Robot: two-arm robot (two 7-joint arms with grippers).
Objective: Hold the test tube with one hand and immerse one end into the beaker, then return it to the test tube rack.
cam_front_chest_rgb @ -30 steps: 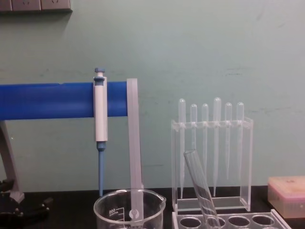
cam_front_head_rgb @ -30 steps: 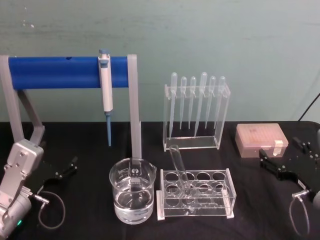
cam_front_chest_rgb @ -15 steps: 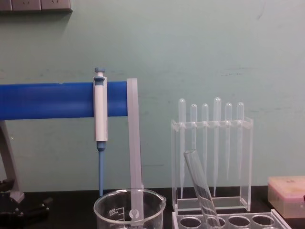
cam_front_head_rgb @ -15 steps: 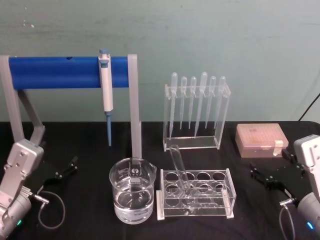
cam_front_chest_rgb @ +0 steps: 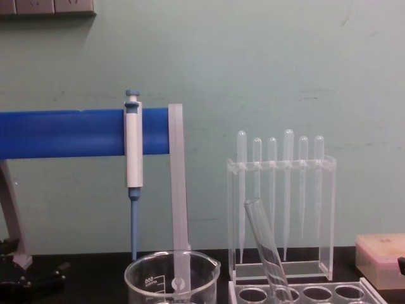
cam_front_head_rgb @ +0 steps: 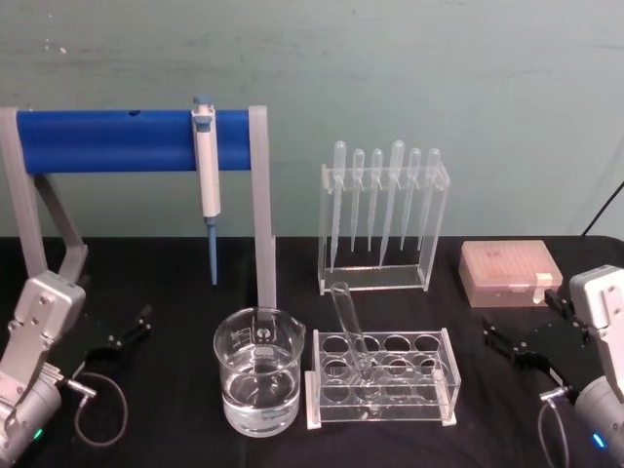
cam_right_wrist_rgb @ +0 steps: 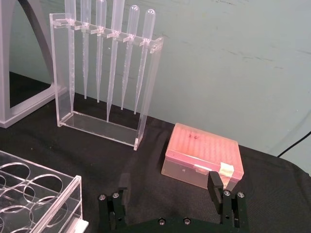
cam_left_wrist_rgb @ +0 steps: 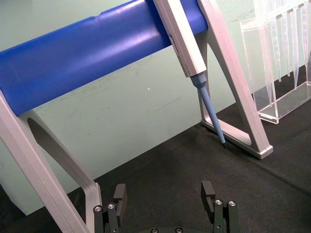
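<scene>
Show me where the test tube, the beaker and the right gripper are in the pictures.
test tube (cam_front_head_rgb: 348, 322): head view, middle of its leaning glass body.
beaker (cam_front_head_rgb: 255, 336): head view, back wall near the rim.
right gripper (cam_right_wrist_rgb: 170, 201): right wrist view, midway between the open fingertips.

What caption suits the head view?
Open right gripper nears rack holding tilted test tube; beaker waits beside.

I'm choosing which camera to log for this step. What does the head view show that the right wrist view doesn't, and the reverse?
Head, not wrist: the beaker holding liquid, the test tube leaning in its rack, the micropipette on the blue bar, and the left end effector parked at the left.
Wrist, not head: the open, empty gap between the right end effector fingers, seen close.
Both: pipette stand, pink box, rack, right end effector.
</scene>
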